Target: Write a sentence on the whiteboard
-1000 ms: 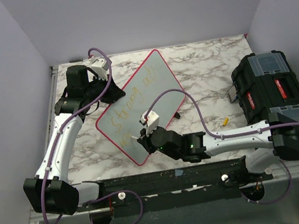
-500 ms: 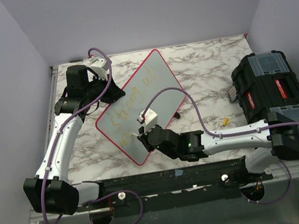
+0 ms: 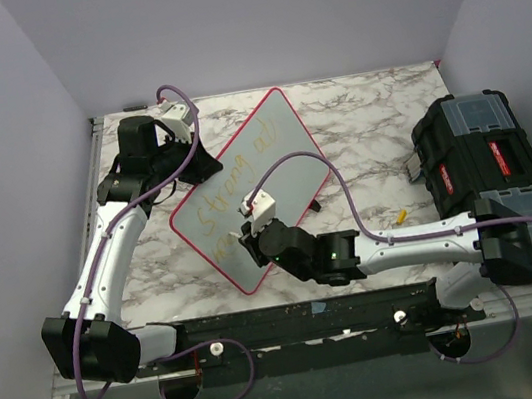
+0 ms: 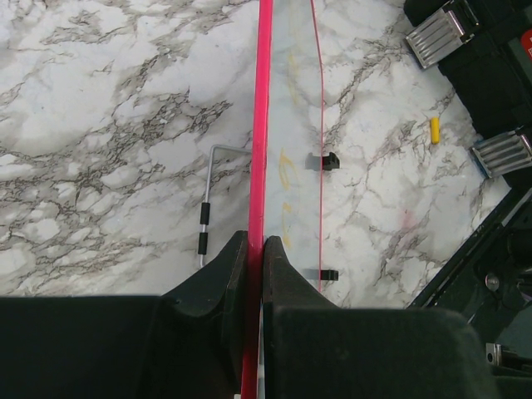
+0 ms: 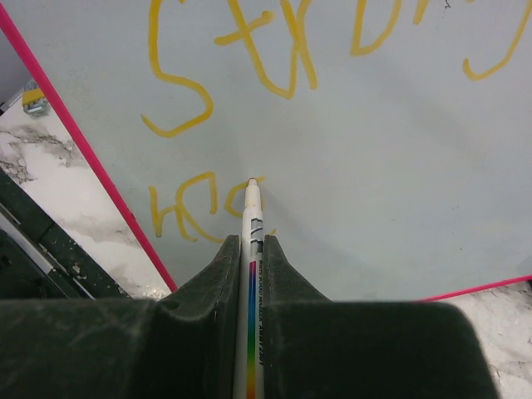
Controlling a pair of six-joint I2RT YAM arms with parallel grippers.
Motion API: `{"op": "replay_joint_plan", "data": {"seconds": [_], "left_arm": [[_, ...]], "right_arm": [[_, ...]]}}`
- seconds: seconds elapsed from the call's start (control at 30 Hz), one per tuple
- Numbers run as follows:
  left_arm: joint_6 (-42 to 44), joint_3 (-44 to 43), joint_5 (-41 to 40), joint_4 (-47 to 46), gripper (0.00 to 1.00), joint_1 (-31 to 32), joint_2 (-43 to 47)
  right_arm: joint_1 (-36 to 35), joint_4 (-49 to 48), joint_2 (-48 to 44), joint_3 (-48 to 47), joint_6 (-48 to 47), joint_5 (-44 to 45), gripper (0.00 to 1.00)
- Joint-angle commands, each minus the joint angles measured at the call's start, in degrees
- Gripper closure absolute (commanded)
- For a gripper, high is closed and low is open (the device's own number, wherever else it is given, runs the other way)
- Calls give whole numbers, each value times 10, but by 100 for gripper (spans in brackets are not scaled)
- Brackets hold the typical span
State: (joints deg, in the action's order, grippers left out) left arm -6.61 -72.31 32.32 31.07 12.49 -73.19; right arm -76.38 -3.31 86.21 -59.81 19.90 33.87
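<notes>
Right claw slightly upward — sentence seemingly ahead

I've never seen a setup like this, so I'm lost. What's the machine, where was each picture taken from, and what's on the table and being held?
These are two robot arms bolted to a marble table. The wide picture looks down from above; the other two come from a camera on each wrist. The left pincer clamps the red rim of the whiteboard. The right pincer grips a marker, its tip at the second line of yellow writing. A black toolbox sits at the right, a small yellow piece near it.
</notes>
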Motion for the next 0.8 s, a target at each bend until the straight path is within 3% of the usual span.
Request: {"op": "replay_joint_plan", "data": {"seconds": [0.0,0.4,0.77], "left_arm": [[26,-4,-34,17,100,5,6],[25,-5,-35,17,100,5,6],[25,-4,-35,17,100,5,4]], "right_arm": [[9,-8,19,1,6,5,99],[8,-2,-4,65,52,-16,99],[8,12,-16,68,48,12,99]]}}
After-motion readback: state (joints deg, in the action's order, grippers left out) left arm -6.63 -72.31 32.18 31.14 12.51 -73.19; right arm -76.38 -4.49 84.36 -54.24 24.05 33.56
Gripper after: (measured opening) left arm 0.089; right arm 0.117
